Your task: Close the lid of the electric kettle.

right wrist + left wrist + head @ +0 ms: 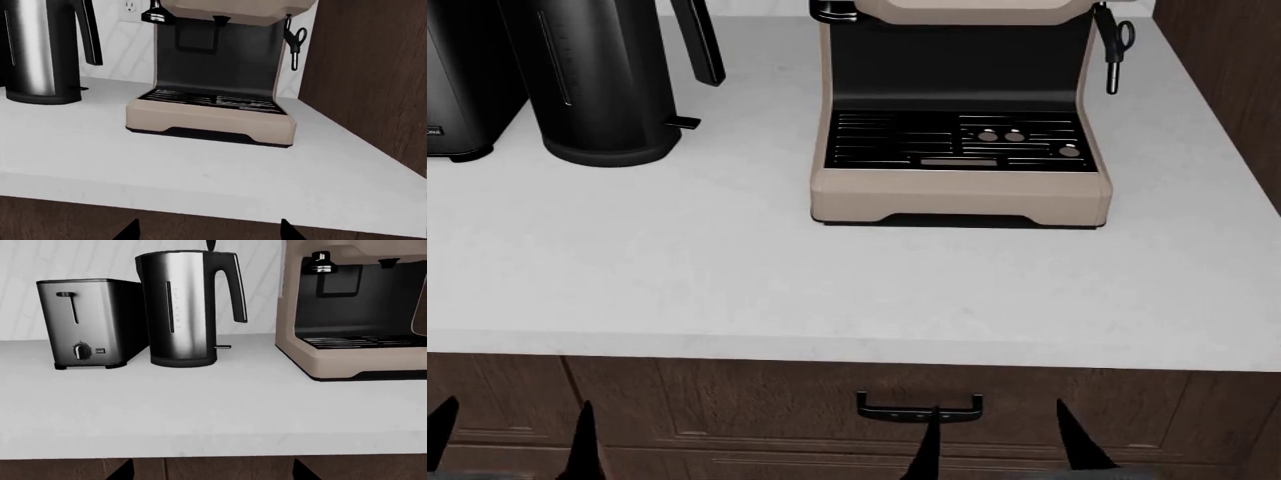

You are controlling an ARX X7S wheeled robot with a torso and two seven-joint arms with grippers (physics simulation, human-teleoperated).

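Observation:
The electric kettle (180,310) stands upright on the white counter between a toaster and an espresso machine, handle toward the machine. Above its rim at the handle side a thin dark sliver, the lid (211,244), stands up edge-on and is cut off by the frame. The kettle's lower body shows in the head view (594,85) and partly in the right wrist view (37,50); its top is out of both. My left gripper (212,473) (513,436) and right gripper (208,231) (1001,446) are open and empty, low in front of the counter's front edge, far from the kettle.
A boxy toaster (87,322) stands close beside the kettle. A beige espresso machine (961,120) stands to the kettle's right. A dark wood cabinet wall (373,80) closes the counter's right end. A drawer with a handle (918,405) lies under the counter (761,280).

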